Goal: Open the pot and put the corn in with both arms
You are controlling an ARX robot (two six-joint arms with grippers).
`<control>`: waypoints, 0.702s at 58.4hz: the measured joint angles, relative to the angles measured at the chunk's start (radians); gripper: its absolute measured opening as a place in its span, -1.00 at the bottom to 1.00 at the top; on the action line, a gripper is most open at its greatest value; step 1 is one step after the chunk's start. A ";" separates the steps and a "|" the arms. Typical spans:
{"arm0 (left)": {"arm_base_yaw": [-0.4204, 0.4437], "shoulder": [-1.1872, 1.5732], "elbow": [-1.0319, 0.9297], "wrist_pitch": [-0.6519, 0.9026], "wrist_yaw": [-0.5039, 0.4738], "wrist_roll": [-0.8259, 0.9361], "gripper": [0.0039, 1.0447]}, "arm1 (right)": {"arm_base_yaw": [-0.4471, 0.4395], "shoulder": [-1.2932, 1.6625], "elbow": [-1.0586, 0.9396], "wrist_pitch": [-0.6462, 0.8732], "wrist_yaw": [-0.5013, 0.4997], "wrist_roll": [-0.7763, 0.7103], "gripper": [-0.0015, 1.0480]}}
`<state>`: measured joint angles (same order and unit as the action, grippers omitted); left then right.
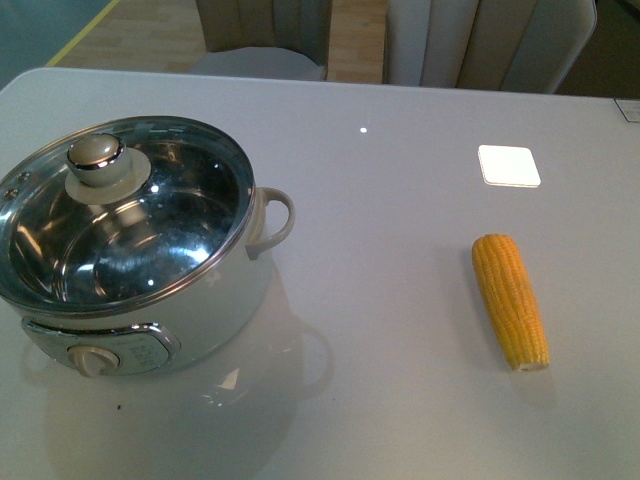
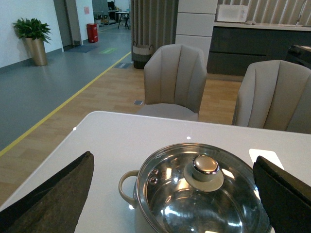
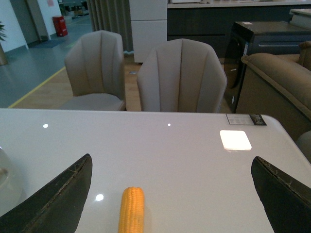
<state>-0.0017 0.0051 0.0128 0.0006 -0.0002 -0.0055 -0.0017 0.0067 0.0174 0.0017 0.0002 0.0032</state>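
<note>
Plainly the first risk is at left: the pot [image 1: 150, 300] stands close to the table's [image 1: 380, 400] near-left edge with its glass lid [image 1: 140, 230] on. The small knob [image 1: 97, 158] could slip from the left gripper [image 2: 172, 158], which is spread wide and empty. Bare tabletop gives free room across to the corn [image 1: 510, 300], well apart at right. It may roll under the right gripper [image 3: 171, 159], also spread and empty.

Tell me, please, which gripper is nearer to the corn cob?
Right: the right gripper, open, faces the corn cob close ahead; the left gripper, open, faces the pot instead.
</note>
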 joint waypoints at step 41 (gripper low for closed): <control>0.000 0.132 0.096 -0.230 0.012 -0.044 0.87 | 0.000 0.000 0.000 0.000 0.000 0.000 0.83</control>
<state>-0.0017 0.1368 0.1085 -0.2291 0.0120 -0.0494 -0.0017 0.0067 0.0174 0.0017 0.0006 0.0032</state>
